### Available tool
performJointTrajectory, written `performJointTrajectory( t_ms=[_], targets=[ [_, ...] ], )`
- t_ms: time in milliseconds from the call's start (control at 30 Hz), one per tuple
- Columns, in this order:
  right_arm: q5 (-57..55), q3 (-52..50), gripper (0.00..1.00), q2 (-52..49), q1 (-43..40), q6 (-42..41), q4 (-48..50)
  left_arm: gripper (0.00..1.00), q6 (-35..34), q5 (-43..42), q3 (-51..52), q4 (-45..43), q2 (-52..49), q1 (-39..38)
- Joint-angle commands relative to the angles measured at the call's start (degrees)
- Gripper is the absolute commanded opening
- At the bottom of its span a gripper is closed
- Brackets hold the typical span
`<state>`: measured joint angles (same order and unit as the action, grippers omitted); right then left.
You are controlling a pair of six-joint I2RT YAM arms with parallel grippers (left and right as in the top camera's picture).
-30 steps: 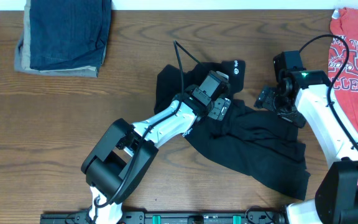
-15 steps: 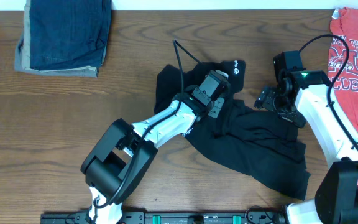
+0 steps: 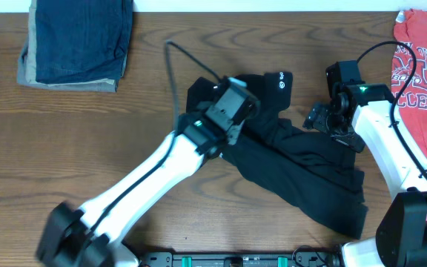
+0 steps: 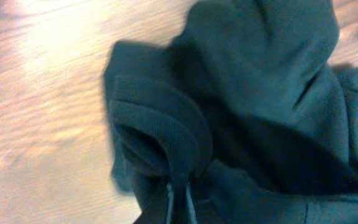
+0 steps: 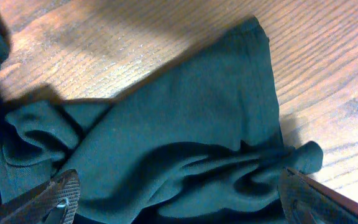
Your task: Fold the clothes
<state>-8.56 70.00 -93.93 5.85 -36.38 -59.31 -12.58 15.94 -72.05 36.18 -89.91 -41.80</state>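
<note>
The clothes are one black shirt, crumpled at the table's middle, with its small white round logo at the far edge. My left gripper hangs over the shirt's left part. In the left wrist view the left gripper is shut on a ribbed fold of the shirt, which rises off the wood. My right gripper stands at the shirt's right edge. In the right wrist view the right gripper is open, its fingers wide apart over rumpled cloth of the shirt.
A folded stack of blue denim and grey-blue cloth lies at the far left corner. A red printed T-shirt lies at the far right. A black cable arcs up from the left arm. Bare wooden table spreads to the left.
My left gripper has shut on the shirt and moved up and to the left, pulling the cloth with it. The right arm has not moved.
</note>
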Motion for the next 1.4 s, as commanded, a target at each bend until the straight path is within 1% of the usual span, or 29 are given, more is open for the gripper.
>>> performJointTrajectory(
  t_ms=[0,133,267,367,467,533,567,633,700,733,767,833,867,900,967,1033,1100,1167,1200,1267,1367],
  targets=[
    [-0.2,0.1,0.99,-0.5,0.2,0.0,0.0,0.06,-4.2,3.3,-0.9,5.8,5.2,0.0],
    [-0.2,0.1,0.99,-0.5,0.2,0.0,0.3,0.06,-7.9,3.3,-0.9,14.9,9.7,0.0],
    [2.7,0.1,0.99,-0.5,0.2,0.0,1.0,0.06,-10.9,3.6,-0.9,23.9,11.6,0.0],
    [4.8,0.1,0.99,-0.5,0.2,0.0,0.9,0.06,-16.3,6.8,-0.9,32.0,11.7,0.0],
    [10.3,0.1,0.99,-0.5,0.2,0.0,-1.7,0.06,-22.3,9.2,-0.9,38.2,11.7,0.0],
    [11.9,0.1,0.99,-0.5,0.2,1.3,-3.5,0.08,-23.8,9.2,-0.9,40.6,11.7,0.0],
    [12.2,0.1,0.95,-0.5,0.2,2.3,-4.0,0.12,-23.9,9.0,-0.9,41.4,11.7,0.0],
    [13.0,0.1,0.90,-0.5,0.2,3.3,-5.9,0.36,-24.0,8.4,-0.9,42.6,11.7,0.0],
    [13.6,0.1,0.86,-0.5,0.1,3.1,-8.4,0.46,-24.0,7.5,-0.9,43.0,11.7,0.0],
    [13.8,0.1,0.85,-0.3,0.1,2.6,-9.9,0.55,-24.0,7.1,-0.9,43.1,11.7,0.0],
    [13.8,0.1,0.84,-0.2,0.1,2.2,-11.0,0.64,-24.0,7.0,-0.9,43.2,11.7,0.0],
    [13.8,0.1,0.82,0.7,0.1,2.1,-13.4,0.88,-23.9,7.0,-0.9,43.3,11.7,0.0],
    [13.7,0.1,0.82,1.3,0.1,1.8,-14.8,0.93,-23.9,7.0,-0.9,43.3,11.7,0.0],
    [13.7,0.1,0.82,2.0,0.1,1.7,-16.0,0.93,-23.9,7.0,-0.9,43.3,11.7,0.0],
    [13.4,0.1,0.81,4.0,0.1,1.7,-18.2,0.99,-23.9,7.0,-0.9,43.3,11.7,0.0],
    [12.2,0.1,0.80,7.0,0.2,1.5,-20.3,0.98,-23.9,7.1,-0.9,43.3,11.7,0.0],
    [9.2,0.0,0.80,10.5,0.2,-0.8,-22.7,0.98,-23.3,7.3,-0.9,43.3,11.7,0.3],
    [6.1,0.0,0.83,14.6,0.2,-3.5,-24.6,0.98,-23.3,7.3,-0.9,43.7,11.7,1.2],
    [5.7,-0.1,0.86,16.8,0.2,-3.5,-24.9,0.98,-23.3,7.3,-0.7,43.9,11.7,1.8],
    [5.8,-0.2,0.93,20.7,0.2,-3.4,-25.8,0.98,-23.3,7.3,-0.2,43.8,11.7,3.7],
    [5.8,-0.4,0.99,25.6,0.8,-3.4,-28.1,0.98,-23.3,6.9,0.9,42.4,11.7,7.3]
  ],
)
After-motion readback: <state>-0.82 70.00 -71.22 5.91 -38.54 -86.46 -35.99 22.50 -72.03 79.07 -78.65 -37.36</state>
